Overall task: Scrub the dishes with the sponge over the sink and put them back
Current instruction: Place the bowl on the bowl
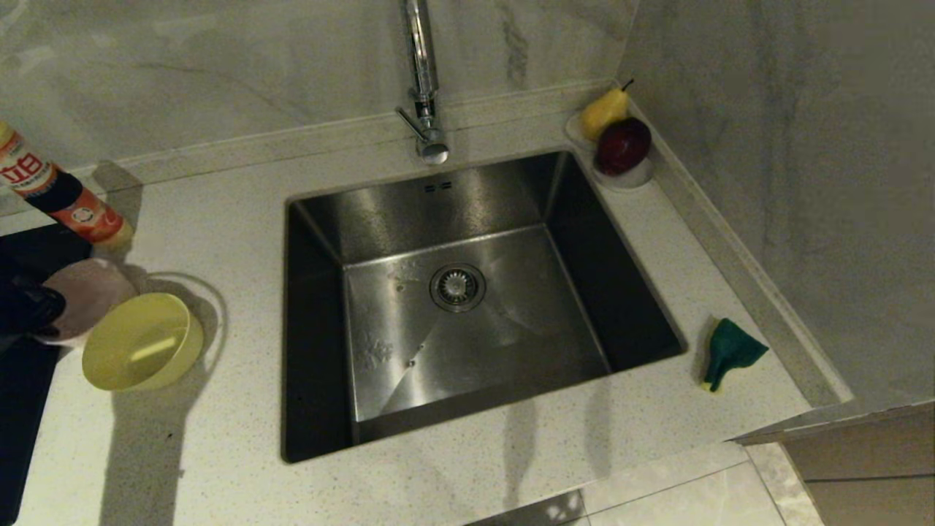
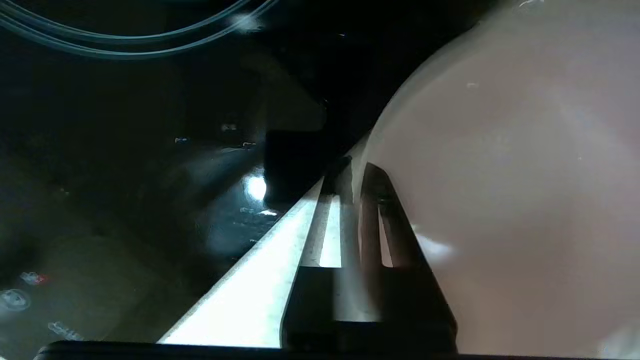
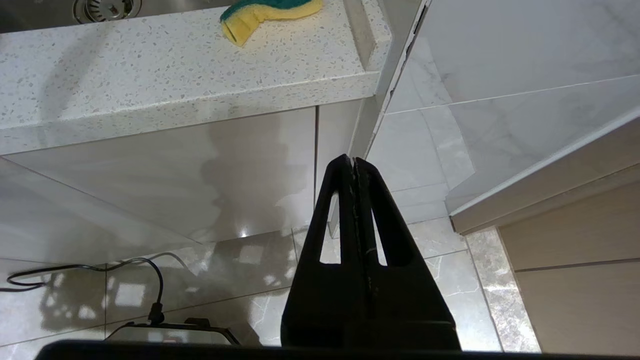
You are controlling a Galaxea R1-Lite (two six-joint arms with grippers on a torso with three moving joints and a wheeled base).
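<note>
A pale pink bowl (image 1: 88, 292) stands on the counter at the far left, with a yellow bowl (image 1: 142, 342) upright beside it on the sink side. My left gripper (image 1: 33, 307) is at the pink bowl's far-left edge. In the left wrist view the left gripper (image 2: 357, 170) is shut on the rim of the pink bowl (image 2: 500, 175), one finger outside and one inside the wall. The green and yellow sponge (image 1: 730, 351) lies folded on the counter right of the sink (image 1: 511, 329). My right gripper (image 3: 354, 160) hangs shut and empty below the counter edge; the sponge (image 3: 265, 12) lies above it.
A tall chrome tap (image 1: 424, 88) rises behind the sink. A pear (image 1: 605, 111) and a dark red apple (image 1: 622, 145) sit on white saucers at the back right corner. An orange-labelled bottle (image 1: 58, 197) leans at the back left. A black hob (image 1: 22, 409) borders the counter's left.
</note>
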